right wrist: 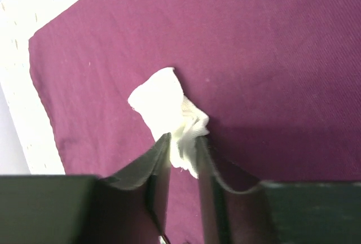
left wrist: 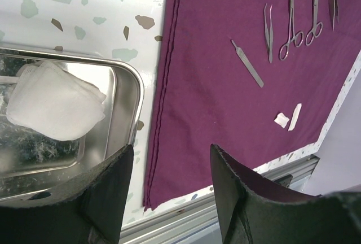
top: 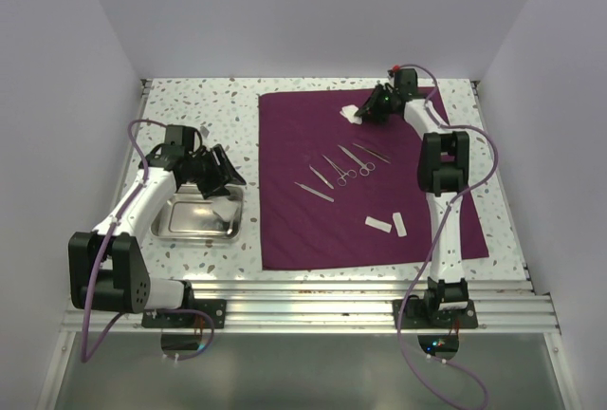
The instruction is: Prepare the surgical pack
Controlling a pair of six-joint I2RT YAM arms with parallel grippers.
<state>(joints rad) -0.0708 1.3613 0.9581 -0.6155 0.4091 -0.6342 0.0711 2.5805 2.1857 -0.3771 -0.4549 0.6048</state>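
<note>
The dark-purple cloth [top: 313,192] lies spread on the table. My right gripper [top: 368,109] is shut on a white gauze square [right wrist: 169,111] at the cloth's far edge; the gauze also shows in the top view [top: 350,114]. My left gripper [left wrist: 172,153] is open and empty above the right end of the steel tray [top: 180,225], which holds one folded gauze [left wrist: 53,103]. Scissors [top: 353,165], tweezers [top: 321,177] and other thin instruments lie mid-cloth. Two small white pieces [top: 387,225] lie nearer the front.
The speckled tabletop [top: 190,106] is walled by white panels on three sides. An aluminium rail [top: 313,301] runs along the near edge, carrying both arm bases. The right arm's purple cable [top: 479,168] loops over the cloth's right side.
</note>
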